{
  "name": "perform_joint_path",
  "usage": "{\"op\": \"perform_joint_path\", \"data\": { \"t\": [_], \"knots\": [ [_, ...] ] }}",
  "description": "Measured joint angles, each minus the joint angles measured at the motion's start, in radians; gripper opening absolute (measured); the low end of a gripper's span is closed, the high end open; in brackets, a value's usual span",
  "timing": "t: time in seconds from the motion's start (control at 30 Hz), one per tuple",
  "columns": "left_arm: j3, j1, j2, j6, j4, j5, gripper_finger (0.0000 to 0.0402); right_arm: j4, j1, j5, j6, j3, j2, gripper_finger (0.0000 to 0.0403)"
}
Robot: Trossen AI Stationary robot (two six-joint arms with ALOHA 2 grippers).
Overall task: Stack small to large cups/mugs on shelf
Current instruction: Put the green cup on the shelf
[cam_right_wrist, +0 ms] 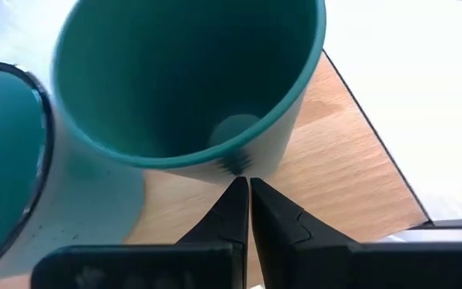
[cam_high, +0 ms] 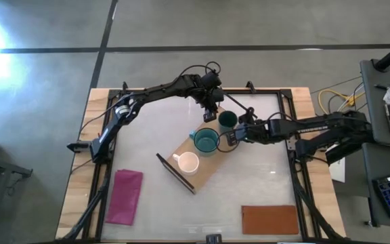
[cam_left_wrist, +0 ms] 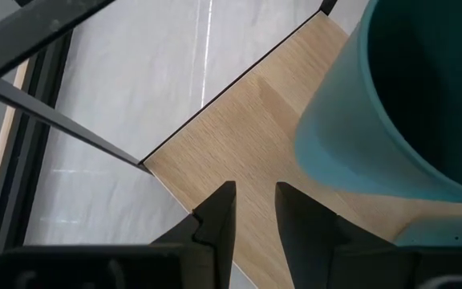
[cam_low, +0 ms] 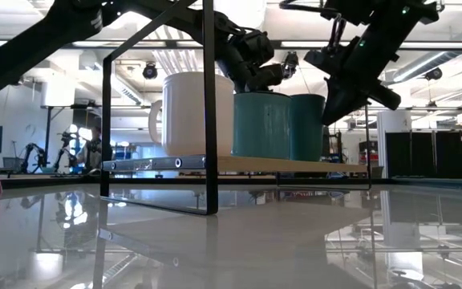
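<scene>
Three cups stand in a row on the light-wood shelf [cam_high: 210,173]. The white mug [cam_high: 187,163] is at its near end, the teal mug [cam_high: 206,141] in the middle and the dark green tumbler [cam_high: 227,120] at its far end. All three stand upright on their bases [cam_low: 263,124]. My left gripper [cam_high: 211,112] hovers over the shelf's far end beside the tumbler [cam_left_wrist: 423,88], slightly open and empty [cam_left_wrist: 255,205]. My right gripper [cam_high: 240,133] is shut, with its tips [cam_right_wrist: 247,193] at the tumbler's outer wall [cam_right_wrist: 239,164] on the right side. My right gripper's shut fingertips [cam_right_wrist: 235,193] stand against or just off the tumbler's outer wall below its rim [cam_right_wrist: 233,167], coming slanting down from the table's right. I cannot tell whether they touch it. The tumbler stands upright on the shelf board [cam_right_wrist: 351,177].
A magenta cloth [cam_high: 126,196] lies at the near left of the table. A brown-orange mat [cam_high: 269,219] lies at the near right. The shelf's black frame end [cam_low: 208,104] rises at its near end. Black rails [cam_high: 293,135] border the table.
</scene>
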Motion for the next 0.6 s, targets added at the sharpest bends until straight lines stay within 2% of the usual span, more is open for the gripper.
{"op": "perform_joint_path", "data": {
  "t": [0.6],
  "knots": [
    [0.001,0.0,-0.001,-0.002,-0.053,0.0,0.0075,0.047,-0.006,-0.001,-0.036,0.0,0.037,0.0009]
  ]
}}
